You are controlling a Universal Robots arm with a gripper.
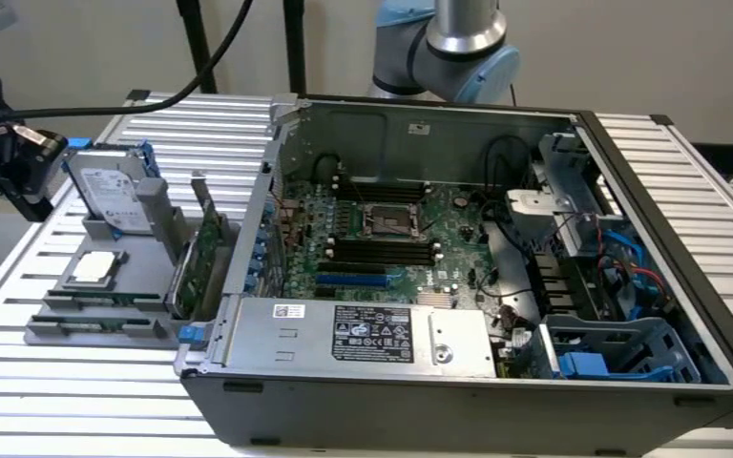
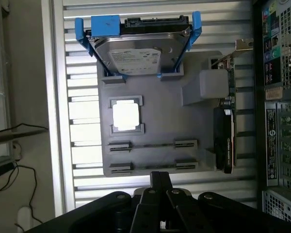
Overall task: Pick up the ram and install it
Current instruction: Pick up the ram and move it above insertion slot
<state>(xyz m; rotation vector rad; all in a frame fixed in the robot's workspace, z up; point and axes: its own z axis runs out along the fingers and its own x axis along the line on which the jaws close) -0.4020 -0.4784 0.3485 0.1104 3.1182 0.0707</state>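
By the surface's edge on the exterior view's left, the gripper point(image 2: 160, 175) hangs over the grey tray point(image 2: 160, 116), fingers clenched together. The ram point(image 2: 153, 144) appears to be the thin strip on edge between the tray's clips, beside the processor chip point(image 2: 126, 115). The open computer case point(image 1: 672, 191) lies rightward.

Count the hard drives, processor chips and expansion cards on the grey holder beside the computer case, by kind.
Hard drive: 1
Processor chip: 1
Expansion card: 1
Total: 3, all on the grey holder
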